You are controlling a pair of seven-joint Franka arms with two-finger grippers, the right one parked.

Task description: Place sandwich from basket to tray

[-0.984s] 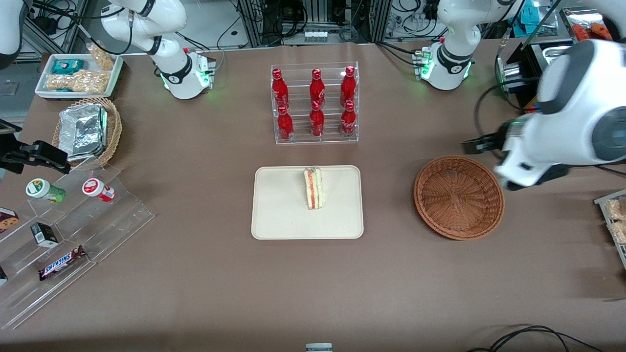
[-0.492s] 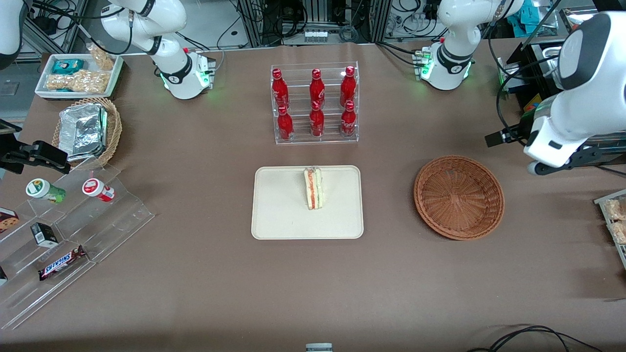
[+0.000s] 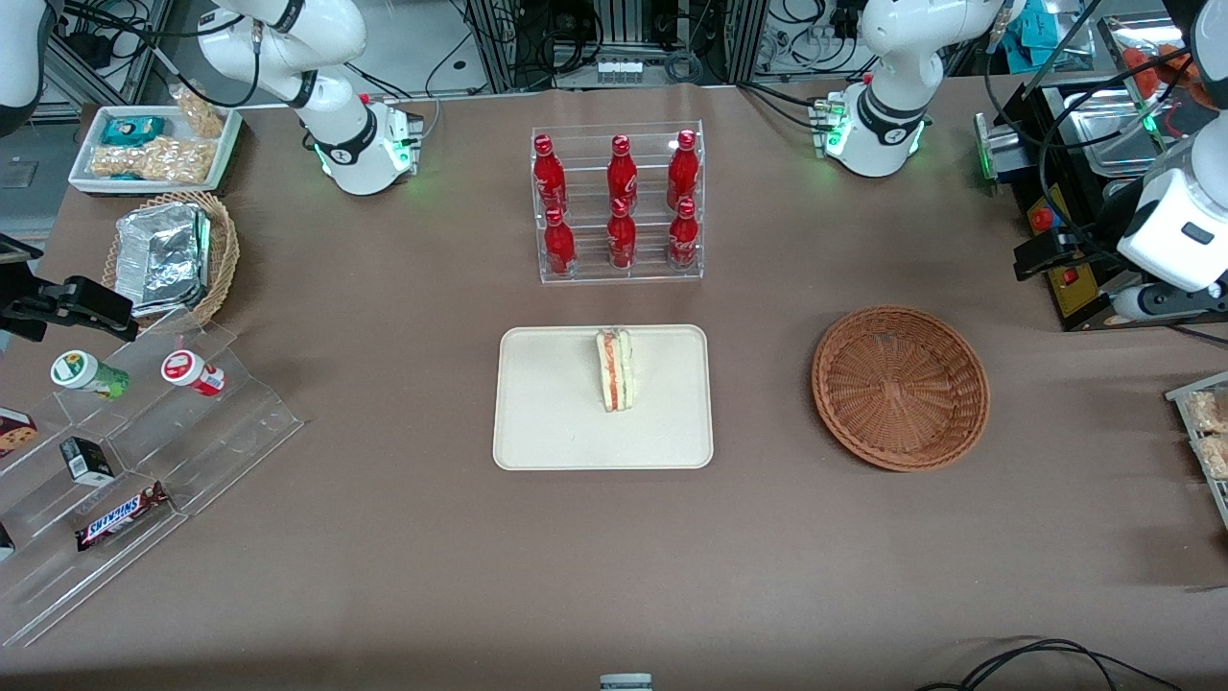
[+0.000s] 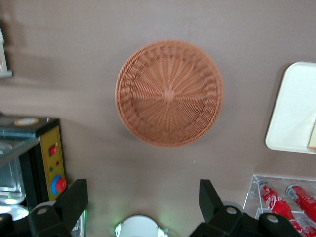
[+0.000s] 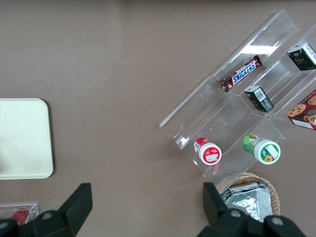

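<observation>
The sandwich [image 3: 614, 369] stands on its edge on the cream tray [image 3: 547, 422], near the rim that faces the bottle rack, with its orange and green layers showing. The tray lies in the middle of the table. The reddish-brown basket [image 3: 900, 386] sits beside it toward the working arm's end, well apart from the tray, and holds nothing.

The left arm's gripper [image 4: 143, 207] hangs high above the table at the working arm's end, close to a black control box [image 3: 1065, 259] with red buttons. Its two black fingers [image 4: 74, 200] are spread wide with nothing between them. From the wrist camera the basket [image 4: 169, 93] lies plainly below, and a corner of the tray [image 4: 294, 111] shows beside it.

A clear rack of red bottles [image 3: 619, 206] stands farther from the front camera than the tray, with bare table between them. Toward the parked arm's end lie a tan wicker basket with a foil package [image 3: 165, 254], a white snack tray [image 3: 153, 146], and a stepped clear display [image 3: 144, 461] carrying small cups [image 3: 192, 371], a chocolate bar [image 3: 120, 516] and little boxes. Nothing stands between tray and basket.
</observation>
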